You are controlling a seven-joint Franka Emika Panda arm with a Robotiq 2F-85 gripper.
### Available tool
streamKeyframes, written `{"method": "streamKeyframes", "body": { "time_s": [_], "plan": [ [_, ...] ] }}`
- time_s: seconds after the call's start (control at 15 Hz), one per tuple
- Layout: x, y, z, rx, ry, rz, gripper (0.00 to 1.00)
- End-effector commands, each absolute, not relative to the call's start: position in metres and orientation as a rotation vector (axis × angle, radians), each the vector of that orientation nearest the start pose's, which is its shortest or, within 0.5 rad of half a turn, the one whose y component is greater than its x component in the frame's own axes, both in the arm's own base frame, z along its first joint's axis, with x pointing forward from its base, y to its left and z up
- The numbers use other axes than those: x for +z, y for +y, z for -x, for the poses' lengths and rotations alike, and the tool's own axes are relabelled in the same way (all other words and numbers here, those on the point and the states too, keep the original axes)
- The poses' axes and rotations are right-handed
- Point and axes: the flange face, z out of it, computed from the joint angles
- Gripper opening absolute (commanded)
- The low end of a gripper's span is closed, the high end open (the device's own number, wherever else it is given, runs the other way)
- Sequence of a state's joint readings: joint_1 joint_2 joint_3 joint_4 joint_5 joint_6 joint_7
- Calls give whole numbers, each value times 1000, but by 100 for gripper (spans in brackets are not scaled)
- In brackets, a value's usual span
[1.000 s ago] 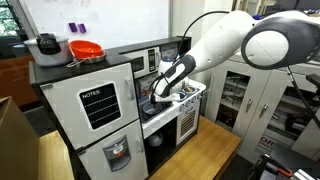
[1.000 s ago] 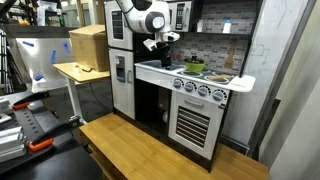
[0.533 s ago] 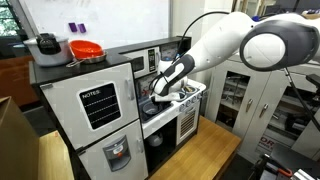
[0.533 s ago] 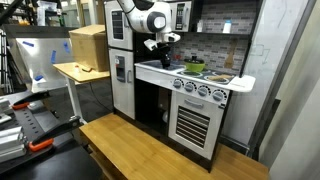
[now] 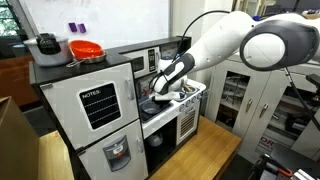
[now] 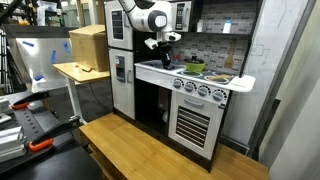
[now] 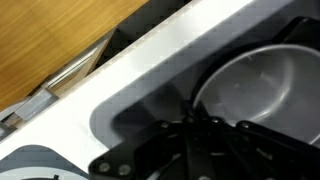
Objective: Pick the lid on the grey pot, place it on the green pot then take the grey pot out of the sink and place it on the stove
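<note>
In the wrist view the grey pot [image 7: 262,82] sits lidless in the white sink [image 7: 128,92], its shiny inside showing. My gripper [image 7: 192,126] is shut, and its dark fingers meet at the pot's near rim. In both exterior views the gripper [image 5: 158,95] [image 6: 160,58] reaches down into the sink of the toy kitchen. The green pot [image 6: 194,68] stands on the stove [image 6: 208,76] beside the sink. The lid is too small to make out there.
A red bowl [image 5: 86,49] and a grey cooker [image 5: 46,45] rest on top of the toy fridge. The microwave and back wall stand close behind the sink. A cardboard box [image 6: 88,47] sits on a side table, and a wooden platform [image 6: 150,140] lies below.
The jaws have closed at the grey pot's rim. The arm has barely moved.
</note>
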State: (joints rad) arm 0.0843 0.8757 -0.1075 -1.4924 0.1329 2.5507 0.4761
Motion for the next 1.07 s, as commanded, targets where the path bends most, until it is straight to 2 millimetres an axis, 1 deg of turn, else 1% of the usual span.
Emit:
{"method": "streamKeyframes", "body": {
  "time_s": [0.0, 0.13, 0.27, 0.4, 0.6, 0.73, 0.87, 1.0],
  "plan": [
    [187, -3, -732, -243, 816, 2941, 1],
    [203, -1, -732, -241, 789, 2952, 1],
    [222, -5, -728, -206, 772, 2970, 1],
    [240, -14, -720, -148, 782, 2993, 1],
    [267, -38, -704, -90, 842, 3010, 1],
    [280, -57, -691, -81, 906, 3009, 1],
    [286, -75, -678, -67, 964, 2995, 1],
    [282, -93, -659, -46, 1041, 2968, 1]
  ]
}}
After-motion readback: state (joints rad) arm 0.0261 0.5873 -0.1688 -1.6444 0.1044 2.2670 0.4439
